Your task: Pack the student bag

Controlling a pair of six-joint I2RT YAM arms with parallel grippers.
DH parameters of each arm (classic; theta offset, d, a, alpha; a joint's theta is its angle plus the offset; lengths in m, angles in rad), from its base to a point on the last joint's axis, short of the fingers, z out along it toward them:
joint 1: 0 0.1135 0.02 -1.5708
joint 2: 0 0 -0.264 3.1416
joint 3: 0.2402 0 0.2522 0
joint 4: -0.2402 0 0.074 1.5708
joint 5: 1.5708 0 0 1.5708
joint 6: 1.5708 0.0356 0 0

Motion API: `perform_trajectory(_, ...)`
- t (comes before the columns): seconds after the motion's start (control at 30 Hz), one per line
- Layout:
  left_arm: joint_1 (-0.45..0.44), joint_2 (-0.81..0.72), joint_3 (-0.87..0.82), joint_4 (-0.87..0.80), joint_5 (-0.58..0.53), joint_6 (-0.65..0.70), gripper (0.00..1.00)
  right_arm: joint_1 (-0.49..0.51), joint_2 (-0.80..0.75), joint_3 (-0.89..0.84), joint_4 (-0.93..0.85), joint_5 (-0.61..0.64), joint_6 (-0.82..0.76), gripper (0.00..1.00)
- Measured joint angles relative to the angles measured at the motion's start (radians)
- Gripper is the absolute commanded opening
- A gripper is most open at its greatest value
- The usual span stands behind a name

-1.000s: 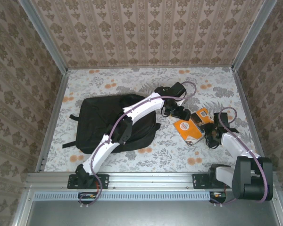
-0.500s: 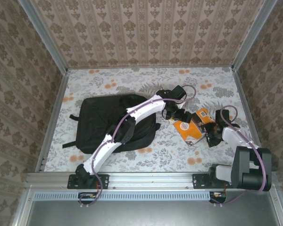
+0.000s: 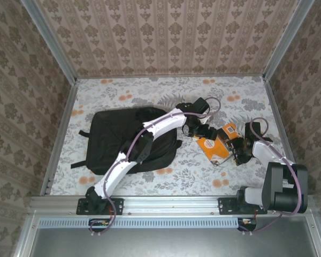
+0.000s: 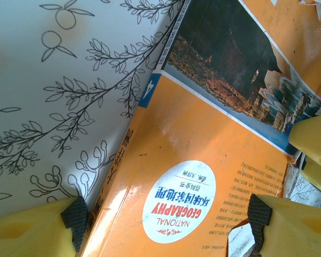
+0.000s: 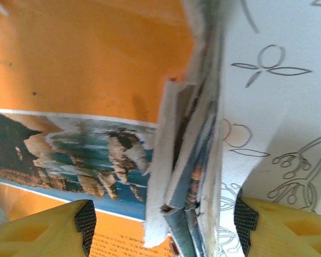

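The student bag [image 3: 123,140], a big black backpack, lies flat on the left half of the table. To its right lies an orange National Geography book [image 3: 216,145], which also shows in the left wrist view [image 4: 192,160]. My left gripper [image 3: 201,130] hovers over the book's left end. It is open [image 4: 167,220], with one pad [image 4: 75,217] by the spine and the other [image 4: 259,219] over the cover. My right gripper [image 3: 239,151] is open [image 5: 163,225] astride the book's frayed page edge [image 5: 187,176], one finger over the cover and one over the cloth.
A floral tablecloth [image 3: 214,99] covers the table, which is walled in by patterned panels [image 3: 166,32] on three sides. The right gripper's yellow fingers [image 4: 315,140] sit close to the left gripper over the book. The bag's straps [image 3: 81,163] trail to the left.
The left gripper has come down and nearer over the book's left end. The right gripper has shifted slightly at the book's right edge. The book and the bag lie as before.
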Motion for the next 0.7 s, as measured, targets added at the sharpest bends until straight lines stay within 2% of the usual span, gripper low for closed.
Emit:
perform_trajectory(0.37, 0.012, -0.041, -0.098, 0.084, 0.037, -0.004, 0.8, 0.021, 0.042, 0.01, 0.03, -0.024, -0.056, 0.73)
perform_trajectory(0.7, 0.027, -0.061, -0.148, 0.139, 0.072, -0.019, 0.78, 0.0, -0.01, -0.068, 0.152, -0.061, 0.023, 0.71)
